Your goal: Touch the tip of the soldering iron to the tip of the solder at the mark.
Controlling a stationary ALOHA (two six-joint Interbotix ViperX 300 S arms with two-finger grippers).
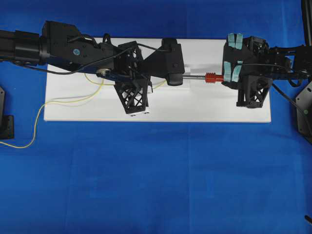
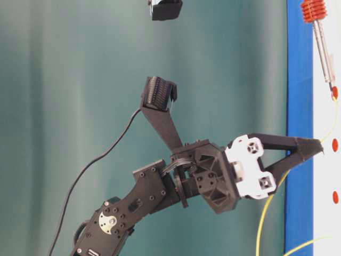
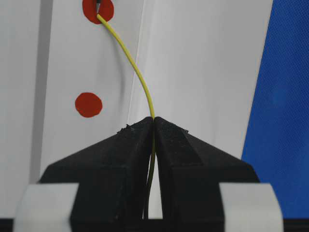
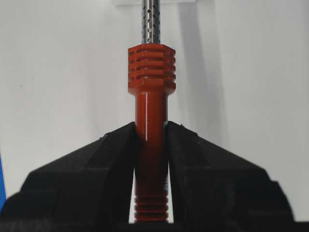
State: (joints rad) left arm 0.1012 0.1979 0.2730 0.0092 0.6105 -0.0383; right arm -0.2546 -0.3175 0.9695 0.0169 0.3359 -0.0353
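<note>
My left gripper (image 3: 154, 119) (image 2: 321, 148) is shut on the solder (image 3: 137, 72), a thin yellow wire that curves forward to a red mark (image 3: 98, 8). The wire's end meets a dark fine point on that mark. From the side, the soldering iron (image 2: 323, 53) slants down with its tip on the same mark (image 2: 334, 92). My right gripper (image 4: 150, 126) (image 1: 223, 78) is shut on the iron's red handle (image 4: 150, 111), just behind the ribbed collar (image 1: 210, 77). From overhead the left wrist camera (image 1: 173, 61) hides the mark and both tips.
A white board (image 1: 219, 112) lies on blue cloth (image 1: 156, 185). More red dots (image 3: 88, 105) (image 2: 335, 145) sit in line on it. Slack solder (image 1: 73, 100) loops off the board's left edge onto the cloth. A black cord (image 1: 273, 64) runs over the right arm.
</note>
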